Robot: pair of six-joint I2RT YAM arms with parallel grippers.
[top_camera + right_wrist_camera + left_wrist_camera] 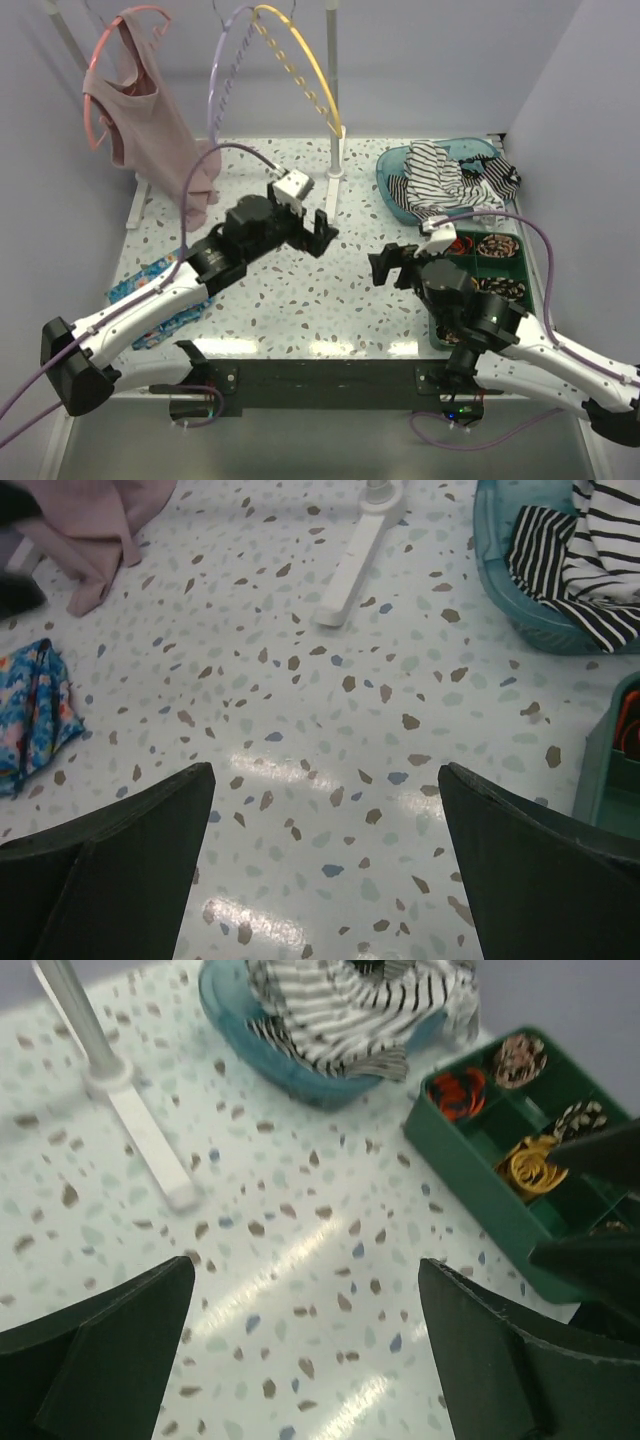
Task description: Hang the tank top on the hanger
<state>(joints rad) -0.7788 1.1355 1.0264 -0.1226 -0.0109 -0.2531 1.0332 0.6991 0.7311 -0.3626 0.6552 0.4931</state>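
Observation:
The dusty-pink tank top (150, 125) hangs on the coral-pink hanger (100, 60) at the far left of the rail, its hem reaching the table; its lower end shows in the right wrist view (95, 525). My left gripper (322, 232) is open and empty over the middle of the table, well right of the tank top (305, 1290). My right gripper (392, 268) is open and empty at centre right (325, 800).
A lilac hanger (228, 60) and a yellow hanger (305, 70) hang on the white stand (335, 165). A teal basin (395, 185) holds a striped garment (450, 178). A green compartment tray (500, 262) stands at right. A blue floral cloth (150, 290) lies at left.

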